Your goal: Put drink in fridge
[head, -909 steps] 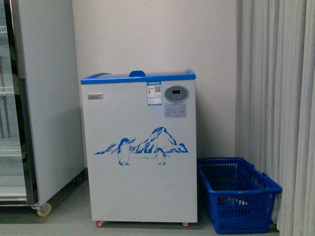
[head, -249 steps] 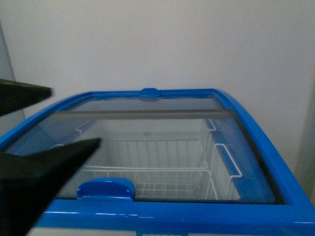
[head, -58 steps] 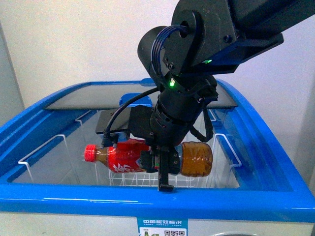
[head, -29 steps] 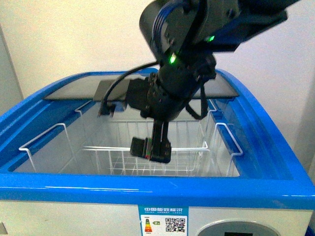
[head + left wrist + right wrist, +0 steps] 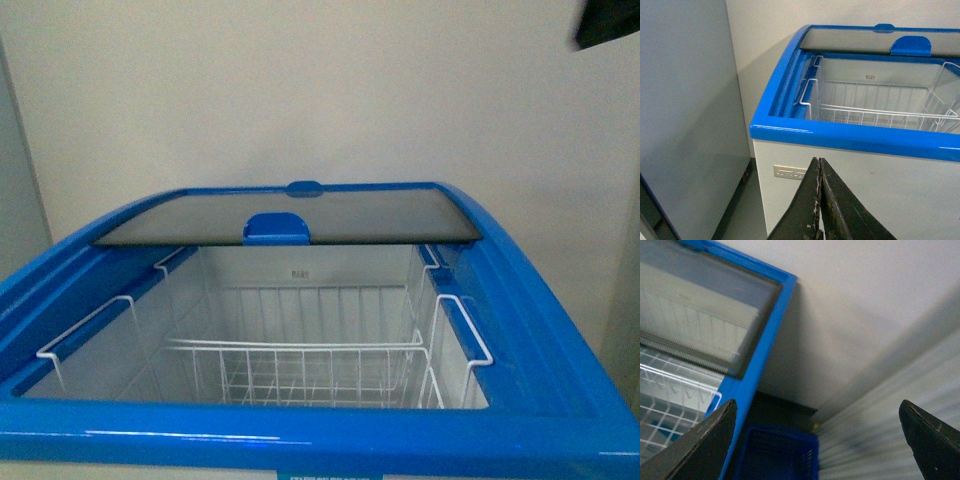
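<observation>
The right arm has lifted away from the blue-rimmed white chest fridge (image 5: 300, 440), bottle gone. Right gripper (image 5: 815, 435) spread wide, empty; left gripper (image 5: 820, 200) pinched closed at the fridge's 7 o'clock.

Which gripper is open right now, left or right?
The right gripper: its two fingers stand wide apart at the edges of its wrist view. The left gripper has its fingers pressed together, below the fridge rim.

Blue-rimmed fridge (image 5: 560, 330), white wire baskets (image 5: 300, 355)

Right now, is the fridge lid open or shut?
Open. The glass lid is slid to the back of the fridge, leaving the wire baskets uncovered.
</observation>
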{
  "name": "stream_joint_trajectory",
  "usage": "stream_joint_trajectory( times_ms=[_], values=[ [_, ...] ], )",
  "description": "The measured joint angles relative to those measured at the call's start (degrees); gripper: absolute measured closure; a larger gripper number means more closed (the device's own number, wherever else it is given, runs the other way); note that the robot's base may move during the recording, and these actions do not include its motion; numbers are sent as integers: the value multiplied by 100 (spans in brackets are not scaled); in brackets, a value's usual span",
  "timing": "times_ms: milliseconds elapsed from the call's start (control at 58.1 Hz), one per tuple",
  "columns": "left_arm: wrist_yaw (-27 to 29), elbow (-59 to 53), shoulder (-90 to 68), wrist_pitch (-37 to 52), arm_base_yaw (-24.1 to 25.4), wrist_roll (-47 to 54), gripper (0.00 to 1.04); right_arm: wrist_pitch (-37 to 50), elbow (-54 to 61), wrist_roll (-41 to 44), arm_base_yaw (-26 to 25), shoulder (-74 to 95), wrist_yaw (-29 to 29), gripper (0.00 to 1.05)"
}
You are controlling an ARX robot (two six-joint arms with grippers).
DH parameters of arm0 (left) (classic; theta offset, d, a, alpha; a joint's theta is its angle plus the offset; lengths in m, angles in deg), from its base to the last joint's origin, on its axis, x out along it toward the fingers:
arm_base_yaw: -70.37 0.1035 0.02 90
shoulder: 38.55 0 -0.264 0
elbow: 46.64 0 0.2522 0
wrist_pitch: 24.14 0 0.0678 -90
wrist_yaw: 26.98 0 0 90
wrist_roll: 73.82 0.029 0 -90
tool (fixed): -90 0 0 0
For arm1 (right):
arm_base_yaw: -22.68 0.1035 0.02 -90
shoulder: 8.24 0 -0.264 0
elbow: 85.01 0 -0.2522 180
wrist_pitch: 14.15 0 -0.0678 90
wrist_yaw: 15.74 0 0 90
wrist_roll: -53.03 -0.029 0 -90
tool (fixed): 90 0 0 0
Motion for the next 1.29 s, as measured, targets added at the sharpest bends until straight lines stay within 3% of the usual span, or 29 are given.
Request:
stream_joint_trajectory(
  times_ms=[86,172,327,448,603,1292],
  values=[
    [0,0,0,0,0,0,102,-262,1110,-813,-315,-1504,166,8],
    [-2,0,0,0,0,0,102,553,2675,-1281,-575,-3388,887,20],
    [-11,0,0,0,0,0,102,1113,4806,-1574,-636,-5886,1145,41],
    [2,0,4,0,-7,0,102,1408,6319,-1685,-643,-6533,1097,67],
    [9,0,7,0,-7,0,102,1722,7112,-1707,-636,-6959,1108,102],
    [9,0,7,0,-7,0,102,2111,8264,-1725,-638,-7753,1108,102]
  ],
)
